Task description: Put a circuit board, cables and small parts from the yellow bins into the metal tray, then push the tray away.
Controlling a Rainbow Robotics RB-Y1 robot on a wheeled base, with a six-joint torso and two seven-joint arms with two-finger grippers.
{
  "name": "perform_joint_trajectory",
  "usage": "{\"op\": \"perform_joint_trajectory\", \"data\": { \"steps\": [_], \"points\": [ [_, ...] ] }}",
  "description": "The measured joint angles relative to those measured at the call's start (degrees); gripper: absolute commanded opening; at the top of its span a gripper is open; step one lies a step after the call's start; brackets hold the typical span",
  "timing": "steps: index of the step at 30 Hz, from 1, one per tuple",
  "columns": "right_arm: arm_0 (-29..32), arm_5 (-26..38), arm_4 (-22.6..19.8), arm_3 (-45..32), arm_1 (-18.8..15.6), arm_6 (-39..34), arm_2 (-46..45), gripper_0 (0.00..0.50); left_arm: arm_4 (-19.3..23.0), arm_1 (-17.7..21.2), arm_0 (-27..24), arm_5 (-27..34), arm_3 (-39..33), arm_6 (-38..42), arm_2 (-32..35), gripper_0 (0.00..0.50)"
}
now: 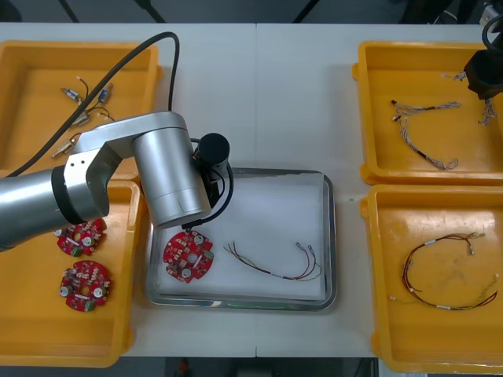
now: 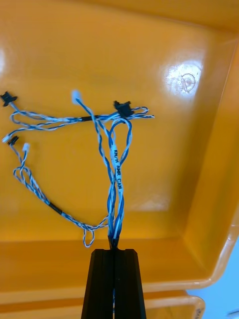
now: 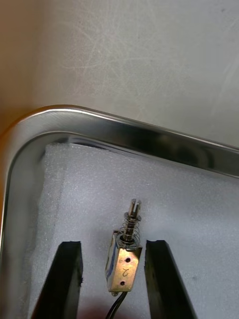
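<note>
The left gripper hung over the far left corner of the metal tray, fingers spread wide. A small metal part with a spring lay on the tray's white lining between them, nearer one finger. To the tray's right, over the far yellow bin, the right gripper was clamped on a twisted blue and white cable, whose loops trailed onto the bin floor.

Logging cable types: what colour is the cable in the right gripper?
Twisted blue and white cable, pinched in the right gripper; clearest in the right wrist view.
</note>
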Motion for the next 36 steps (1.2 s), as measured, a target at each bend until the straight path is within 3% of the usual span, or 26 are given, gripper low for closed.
{"op": "perform_joint_trajectory", "data": {
  "steps": [7, 12, 19, 27, 36],
  "points": [
    [5.3, 4.2, -1.1, -12.6, -1.0, 0.1, -1.8, 0.0, 0.0, 0.9, 0.0, 0.1, -4.8, 0.0, 1.0, 0.5],
    [8.7, 5.7, -3.4, -18.8, -1.0, 2.2, -4.5, 0.0, 4.2, 2.2, 0.0, 1.6, -8.7, 0.0, 6.8, 0.5],
    [10.8, 8.1, -7.9, -25.5, -1.3, 3.4, -5.0, 0.0, 16.3, 5.7, -0.2, 4.9, -11.0, 0.0, 18.8, 0.5],
    [10.9, 8.7, -13.4, -26.2, -1.6, 3.4, -5.0, 0.0, 30.8, 11.2, -1.8, 10.7, -9.2, 0.0, 31.7, 0.5],
    [11.9, 8.8, -16.0, -30.7, -1.6, 5.6, -5.0, 0.0, 39.9, 18.9, -4.5, 11.7, -1.0, 0.0, 39.8, 0.5]
  ]
}}
